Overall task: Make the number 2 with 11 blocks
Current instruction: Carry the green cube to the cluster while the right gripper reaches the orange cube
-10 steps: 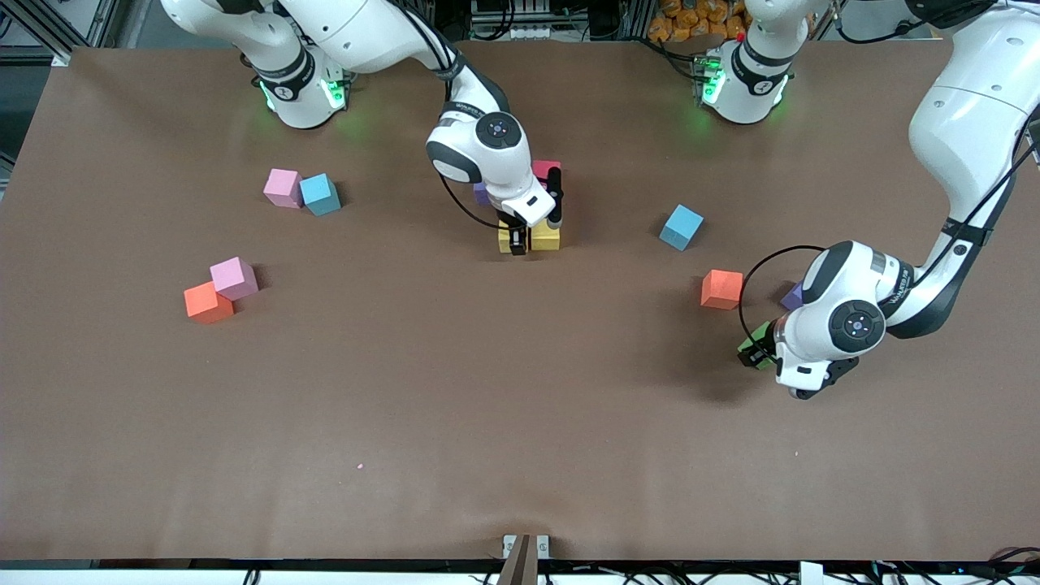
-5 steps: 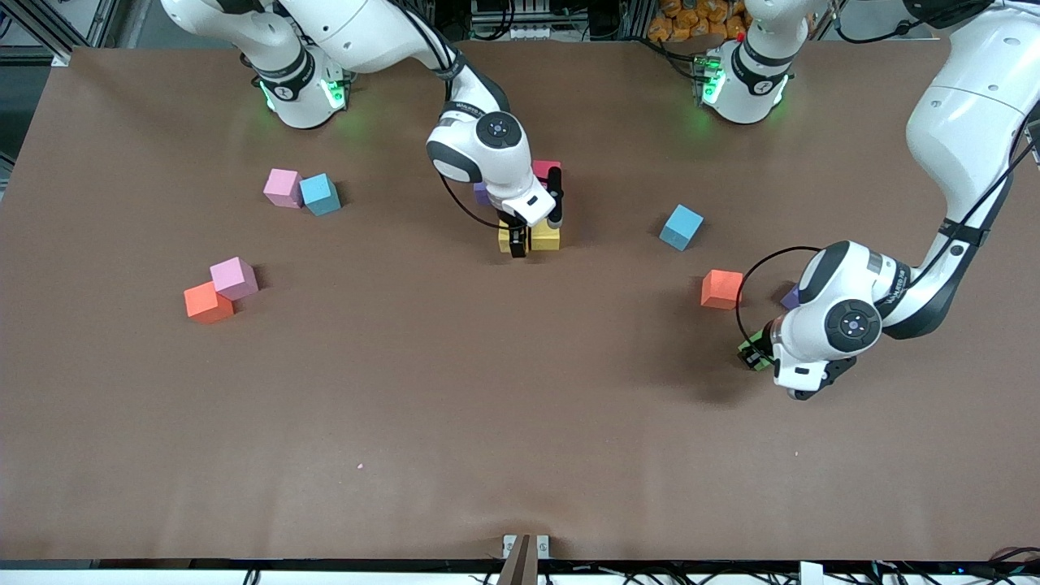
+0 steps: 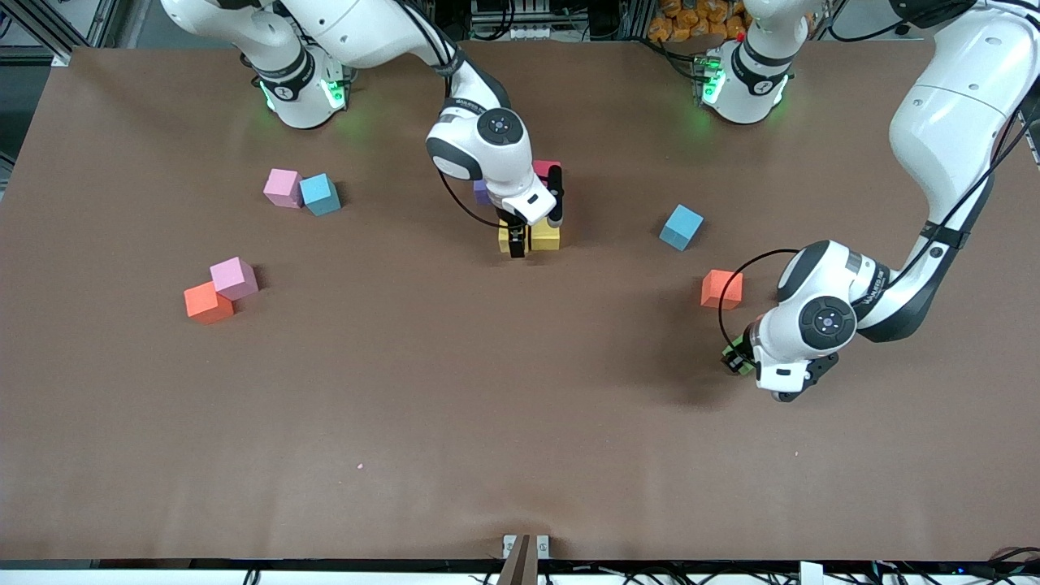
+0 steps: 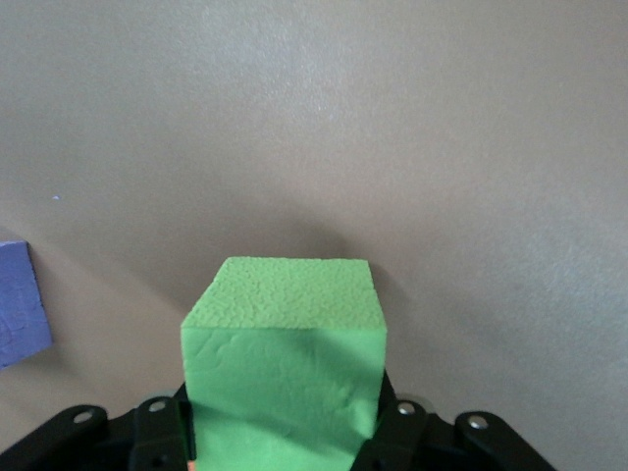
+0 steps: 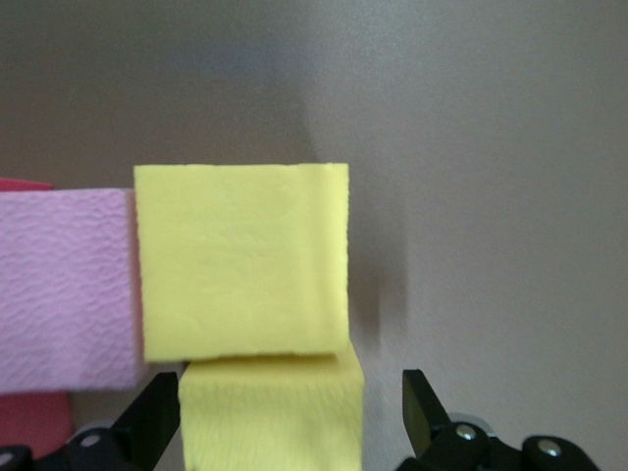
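1. While the left gripper [image 3: 738,357] hangs over bare table toward the left arm's end, it is clenched on the green cube [image 4: 283,368], whose faces sit squarely between the fingers in the left wrist view. I take this as a pick made to carry the cube to the build.
2. Close by that gripper lie an orange cube [image 3: 721,289] and, seen only in the left wrist view, a purple cube [image 4: 20,319], both loose on the table (likely next in the queue).
3. At mid-table the right gripper [image 3: 529,236] is down at the start of the number 2 [image 3: 530,213], its fingers spread wide and gripping nothing. One yellow cube [image 5: 273,412] lies between the parted fingers, released, and a second yellow cube [image 5: 242,260] sits flush against it just ahead of the hand.
4. Beside that second yellow cube a pink cube [image 5: 64,289] butts up tight, with a red cube [image 3: 545,168] past it. The snug contact seems deliberate, so the digit's strokes read as solid lines.
5. Well away from both hands, toward the right arm's end, wait a pink cube [image 3: 282,188] touching a light-blue cube [image 3: 320,194], and another pink cube [image 3: 234,278] touching an orange cube [image 3: 207,302]. A second light-blue cube [image 3: 681,227] sits alone between the two grippers.
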{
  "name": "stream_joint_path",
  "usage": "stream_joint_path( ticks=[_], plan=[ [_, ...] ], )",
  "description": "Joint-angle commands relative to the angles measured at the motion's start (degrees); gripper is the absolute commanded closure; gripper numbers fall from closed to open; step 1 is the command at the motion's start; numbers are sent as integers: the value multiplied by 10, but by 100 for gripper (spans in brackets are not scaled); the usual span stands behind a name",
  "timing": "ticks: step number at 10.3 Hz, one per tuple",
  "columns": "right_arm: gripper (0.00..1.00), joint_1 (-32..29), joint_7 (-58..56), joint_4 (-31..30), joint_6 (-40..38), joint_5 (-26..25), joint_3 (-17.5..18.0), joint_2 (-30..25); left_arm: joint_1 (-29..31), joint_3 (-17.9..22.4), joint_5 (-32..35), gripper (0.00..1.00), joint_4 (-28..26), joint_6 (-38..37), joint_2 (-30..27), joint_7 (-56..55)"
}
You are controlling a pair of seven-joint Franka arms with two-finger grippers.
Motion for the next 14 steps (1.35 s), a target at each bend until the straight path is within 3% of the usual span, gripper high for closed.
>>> stream_joint_path(
  ticks=[1, 3, 7, 9, 11, 14],
  plan=[
    [0, 4, 9, -8, -62, 1, 10, -56, -37, 3, -10, 40, 2, -2, -10, -66],
    [0, -11, 5, -16, -101, 1, 11, -101, -59, -3, -10, 40, 2, -3, -15, -120],
    [0, -125, -1, -21, -239, 1, 4, -195, -106, -20, -62, 40, 18, -8, -19, -218],
    [0, -206, -81, -34, -239, -5, 4, -222, -145, -34, -77, 40, 36, -8, -20, -311],
    [0, -295, -107, -84, -219, -16, 4, -252, -213, -35, -83, 40, 63, -8, -19, -422],
    [0, -478, -120, -173, -93, -21, 7, -241, -315, -30, -117, 40, 114, -6, -5, -552]
  ],
)
